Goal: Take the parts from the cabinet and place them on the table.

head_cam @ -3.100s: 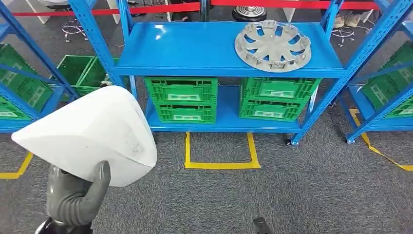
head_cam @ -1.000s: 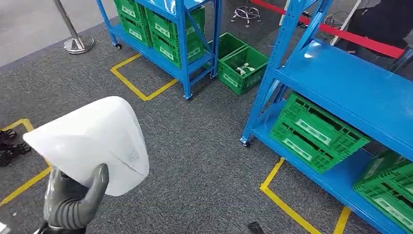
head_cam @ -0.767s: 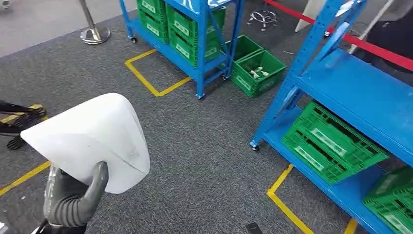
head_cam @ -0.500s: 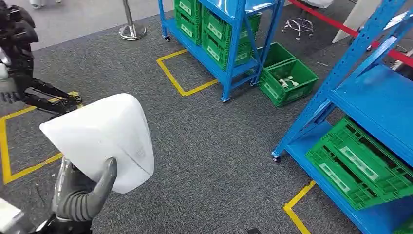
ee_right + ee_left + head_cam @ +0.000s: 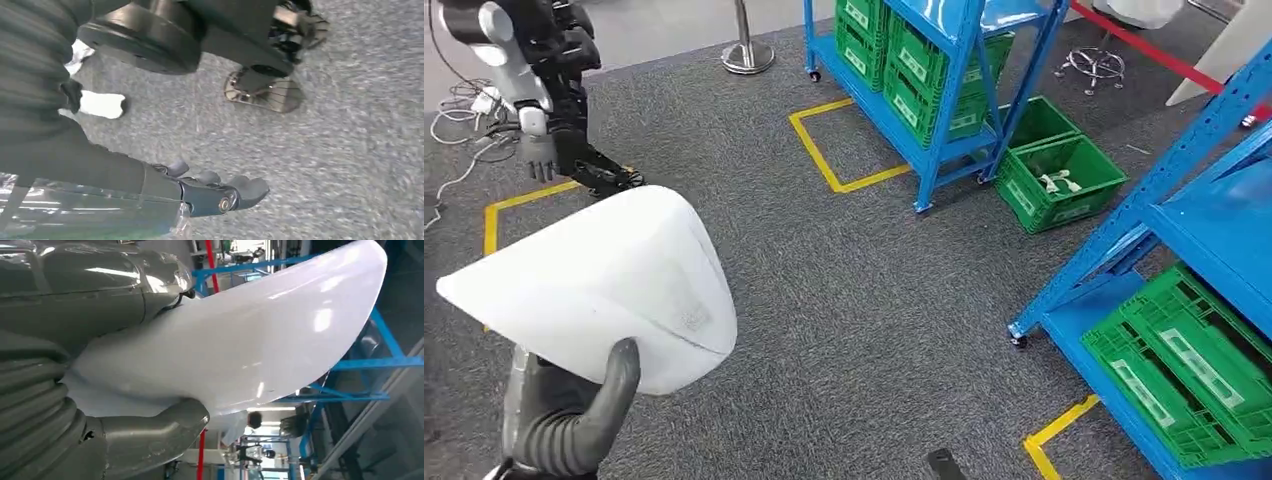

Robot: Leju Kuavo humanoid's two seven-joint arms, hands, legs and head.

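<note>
My left hand (image 5: 564,420) grips a large white curved shell part (image 5: 599,290) from below, its thumb up against the part's lower edge. The left wrist view has the same glossy white part (image 5: 250,335) lying across my left hand (image 5: 125,440), thumb wrapped under it. My right hand (image 5: 210,192) hangs beside my body over grey carpet, its fingers slightly curled with nothing in them. The cabinet I face is a blue shelf rack (image 5: 1184,210) at the right, with a green crate (image 5: 1184,370) on its bottom level.
A second blue rack (image 5: 924,70) with green crates stands ahead. Two green bins (image 5: 1054,170) sit on the floor between the racks. Another robot (image 5: 534,80) stands at the far left by yellow floor tape (image 5: 834,160). A metal stanchion base (image 5: 746,55) stands behind.
The whole scene has swung right as I turn left: the silver wheel cover has left the picture and another robot has come in at the left. The white part stays in my left hand.
</note>
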